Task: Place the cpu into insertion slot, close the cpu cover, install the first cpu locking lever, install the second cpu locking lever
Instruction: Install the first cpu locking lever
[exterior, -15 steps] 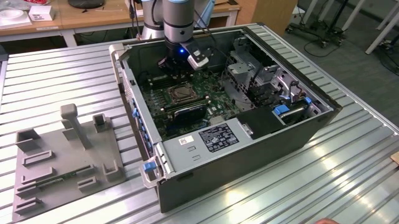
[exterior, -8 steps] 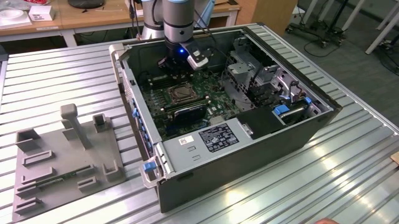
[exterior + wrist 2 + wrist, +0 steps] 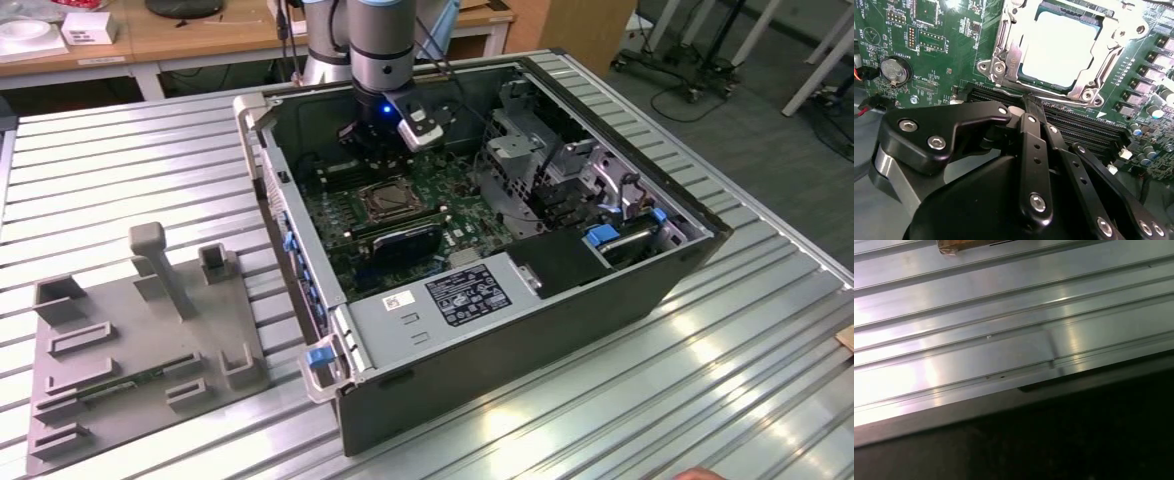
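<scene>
The open computer case [image 3: 534,330] lies on the ribbed table, with the green motherboard [image 3: 447,215] inside. The insertion slot [image 3: 388,202] sits mid-board. In the second wrist view the cpu [image 3: 1059,47] lies in it, pale grey face up. The silvery cpu cover [image 3: 1004,62] lies flat around the cpu like a frame. Thin metal levers [image 3: 1106,62] run along the socket's sides; I cannot tell whether they are latched. My gripper [image 3: 379,165] hangs over the board just behind the socket. Its black fingers [image 3: 1030,131] lie side by side, shut, tips [image 3: 1026,104] above the memory slots and holding nothing.
Long black memory slots [image 3: 1074,127] run beside the socket, and a coin battery [image 3: 894,70] sits further off. A drive cage [image 3: 534,160] and a labelled metal cover [image 3: 461,295] fill the case's other end. A grey fixture plate [image 3: 134,350] lies at the exterior view's left.
</scene>
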